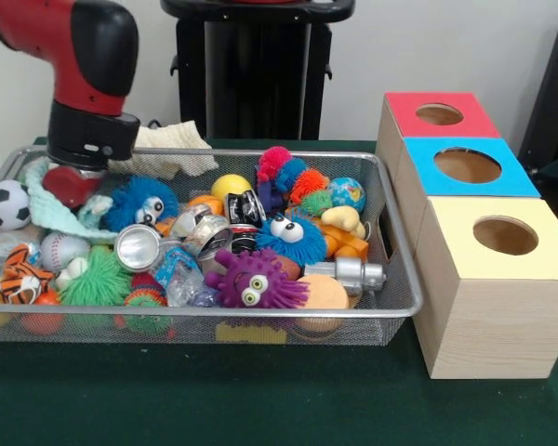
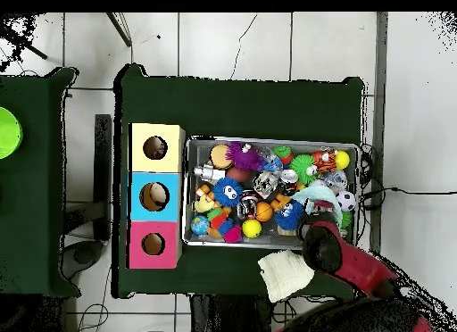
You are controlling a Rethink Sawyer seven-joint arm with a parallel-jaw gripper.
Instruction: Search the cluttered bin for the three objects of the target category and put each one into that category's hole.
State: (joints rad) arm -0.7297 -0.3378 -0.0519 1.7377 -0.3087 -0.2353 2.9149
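Wire mesh bin (image 1: 395,307) on the green table (image 1: 260,400), crowded with toys. Inside, at the front: a purple fuzzy creature with eyes (image 1: 253,279), a green spiky ball (image 1: 98,277), a tiger-striped toy (image 1: 20,277). In the middle: a blue fuzzy creature (image 1: 290,238), another blue one (image 1: 141,203), crushed metal cans (image 1: 205,237), a silver round lid (image 1: 138,247). At the back: a yellow ball (image 1: 231,187), a small globe ball (image 1: 347,193), a red and blue fuzzy toy (image 1: 281,172). At one end: a soccer ball (image 1: 5,204) and a baseball (image 1: 63,249).

Beside the bin, three wooden boxes in a row, each with a round hole on top: red box (image 1: 439,116), blue box (image 1: 467,167), yellow box (image 1: 502,240).

Gripper (image 1: 73,183) low in the bin's far corner, near the soccer ball, at a light green cloth. Cannot tell if open or closed, hidden under the arm's black wrist. White cloth (image 1: 172,144) lying behind the bin.
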